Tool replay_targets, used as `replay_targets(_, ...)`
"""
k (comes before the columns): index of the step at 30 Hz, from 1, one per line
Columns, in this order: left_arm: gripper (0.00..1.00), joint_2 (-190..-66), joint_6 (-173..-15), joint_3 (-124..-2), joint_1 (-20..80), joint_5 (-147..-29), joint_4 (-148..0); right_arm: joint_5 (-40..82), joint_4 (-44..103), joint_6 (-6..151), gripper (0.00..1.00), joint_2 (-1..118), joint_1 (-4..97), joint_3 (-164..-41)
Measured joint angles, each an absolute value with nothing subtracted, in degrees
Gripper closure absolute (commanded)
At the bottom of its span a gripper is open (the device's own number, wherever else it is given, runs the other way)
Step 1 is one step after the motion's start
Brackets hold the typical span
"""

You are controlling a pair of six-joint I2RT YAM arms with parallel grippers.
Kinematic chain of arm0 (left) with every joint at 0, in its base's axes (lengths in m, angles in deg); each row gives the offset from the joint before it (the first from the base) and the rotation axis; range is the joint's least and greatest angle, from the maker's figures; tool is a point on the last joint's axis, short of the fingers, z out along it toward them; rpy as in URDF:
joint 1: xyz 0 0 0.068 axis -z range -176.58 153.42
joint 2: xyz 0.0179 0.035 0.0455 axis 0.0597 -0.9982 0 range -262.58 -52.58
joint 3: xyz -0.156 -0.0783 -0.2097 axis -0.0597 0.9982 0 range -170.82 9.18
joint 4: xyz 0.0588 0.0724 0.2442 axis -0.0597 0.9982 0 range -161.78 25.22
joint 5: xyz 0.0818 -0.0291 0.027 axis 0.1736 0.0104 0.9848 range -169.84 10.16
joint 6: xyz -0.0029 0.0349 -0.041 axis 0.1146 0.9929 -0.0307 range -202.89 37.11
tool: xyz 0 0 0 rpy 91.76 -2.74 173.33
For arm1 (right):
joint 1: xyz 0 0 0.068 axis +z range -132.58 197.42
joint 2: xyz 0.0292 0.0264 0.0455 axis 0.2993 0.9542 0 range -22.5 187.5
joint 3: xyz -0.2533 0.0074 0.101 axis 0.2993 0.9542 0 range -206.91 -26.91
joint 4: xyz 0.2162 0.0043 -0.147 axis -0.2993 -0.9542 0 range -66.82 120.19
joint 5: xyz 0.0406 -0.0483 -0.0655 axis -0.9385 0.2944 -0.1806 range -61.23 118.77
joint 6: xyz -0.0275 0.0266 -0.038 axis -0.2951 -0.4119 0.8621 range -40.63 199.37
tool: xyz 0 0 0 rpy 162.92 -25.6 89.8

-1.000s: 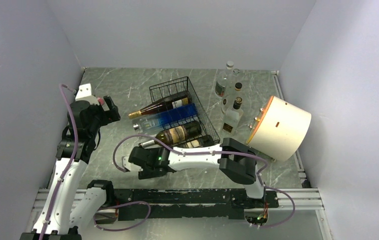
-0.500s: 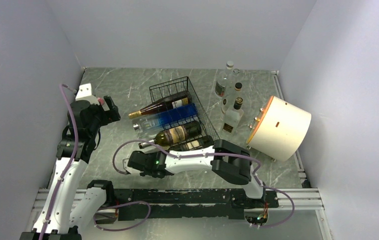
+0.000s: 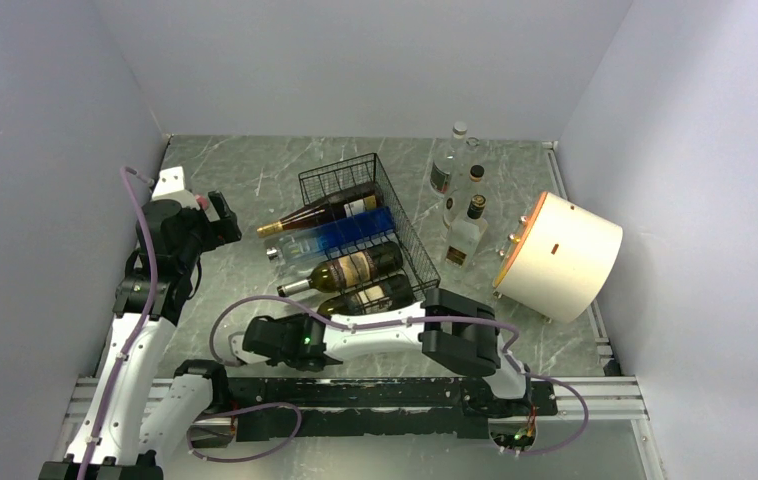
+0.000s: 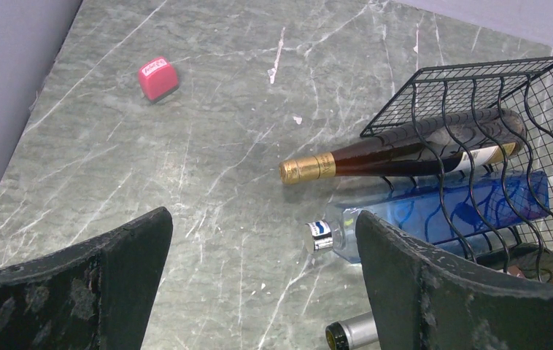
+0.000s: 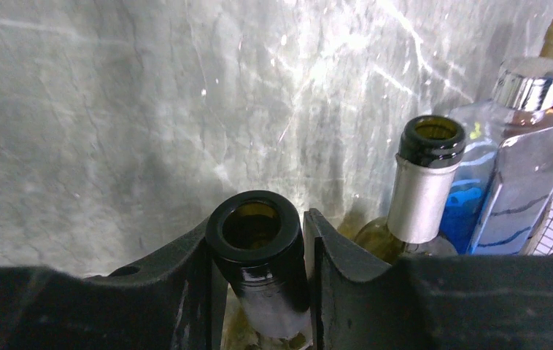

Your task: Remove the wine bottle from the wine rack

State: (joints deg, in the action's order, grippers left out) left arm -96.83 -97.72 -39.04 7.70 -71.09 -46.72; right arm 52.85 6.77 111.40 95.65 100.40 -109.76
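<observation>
From above, the black thin-wire wine rack [image 3: 340,182], floored with wavy cradles, holds the dark glass wine bottle [image 3: 375,296] with a cream label at its near end, the slim neck poking out leftward. The left wrist view shows the left gripper [image 4: 263,219], its scuffed matte-black fingers [image 4: 113,270] spread wide above the grey veined stone table [image 4: 186,146]. In the right wrist view the right gripper [image 5: 257,240] is clamped on that bottle's smooth round neck, just below the open mouth.
</observation>
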Motion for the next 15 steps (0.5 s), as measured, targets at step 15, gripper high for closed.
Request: replay_targets(15, 0.01, -92.9, -98.8, -39.0, 7.0, -66.6, -46.7, 48.7, 12.2, 112.0, 0.84, 96.4, 102.5, -114.8)
